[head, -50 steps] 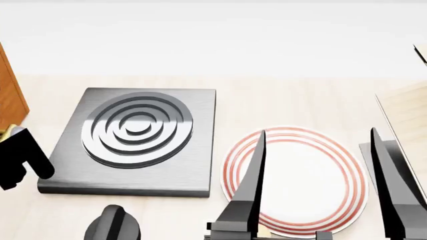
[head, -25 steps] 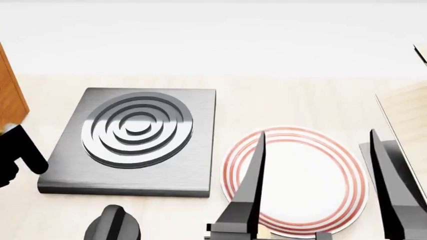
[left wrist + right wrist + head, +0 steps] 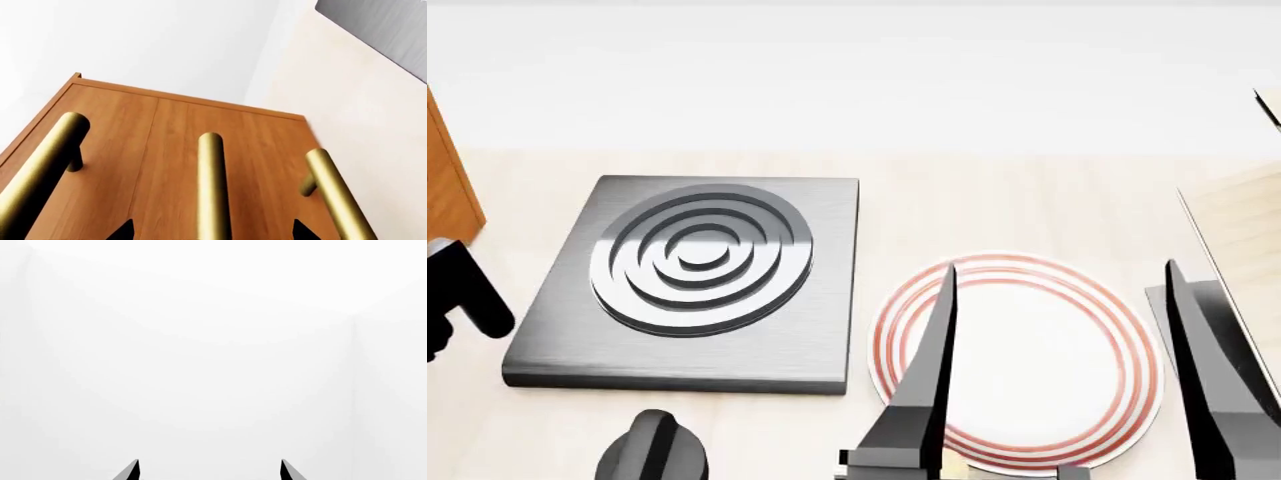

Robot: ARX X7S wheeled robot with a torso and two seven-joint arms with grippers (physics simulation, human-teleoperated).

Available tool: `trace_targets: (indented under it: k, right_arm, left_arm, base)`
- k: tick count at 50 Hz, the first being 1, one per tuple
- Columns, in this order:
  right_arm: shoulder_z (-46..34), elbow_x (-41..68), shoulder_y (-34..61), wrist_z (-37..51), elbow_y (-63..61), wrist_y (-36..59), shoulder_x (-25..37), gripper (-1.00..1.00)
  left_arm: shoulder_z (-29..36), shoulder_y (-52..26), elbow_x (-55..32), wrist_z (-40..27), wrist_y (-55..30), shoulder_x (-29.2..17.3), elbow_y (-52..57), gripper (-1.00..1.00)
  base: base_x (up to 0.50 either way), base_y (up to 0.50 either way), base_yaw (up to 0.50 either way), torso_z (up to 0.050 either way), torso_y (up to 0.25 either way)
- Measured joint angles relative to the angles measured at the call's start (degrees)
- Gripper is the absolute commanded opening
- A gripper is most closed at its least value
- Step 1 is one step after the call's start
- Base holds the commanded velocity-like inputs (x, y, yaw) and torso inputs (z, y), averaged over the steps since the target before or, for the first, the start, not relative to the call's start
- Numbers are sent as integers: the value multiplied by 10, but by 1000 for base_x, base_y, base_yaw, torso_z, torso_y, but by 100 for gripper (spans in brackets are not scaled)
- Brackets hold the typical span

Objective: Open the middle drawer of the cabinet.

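The cabinet fills the left wrist view, its orange-brown front carrying three brass bar handles. The middle drawer has its handle running straight between my left gripper's two dark fingertips, which stand apart on either side of the bar without touching it. In the head view only a sliver of the cabinet shows at the far left, with the black left gripper body just below it. My right gripper is open above the plate and holds nothing; its wrist view shows only white wall.
A grey square burner with ringed top lies left of centre. A white plate with red rings lies under the right gripper. A pale wood unit stands at the right edge. A dark rounded part shows at the bottom.
My left gripper has slid further left toward the cabinet, and the glint of brass seen beside it a second ago is now covered. The right arm is still.
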Motion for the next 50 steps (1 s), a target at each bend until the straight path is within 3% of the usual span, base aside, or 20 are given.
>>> trace_targets:
  k: [50]
  right_arm:
    - [5, 3, -5, -1, 0, -5, 0, 100]
  left_arm:
    - [-3, 9, 43, -2, -19, 6, -20, 100]
  base:
    - [0, 0, 0, 0, 0]
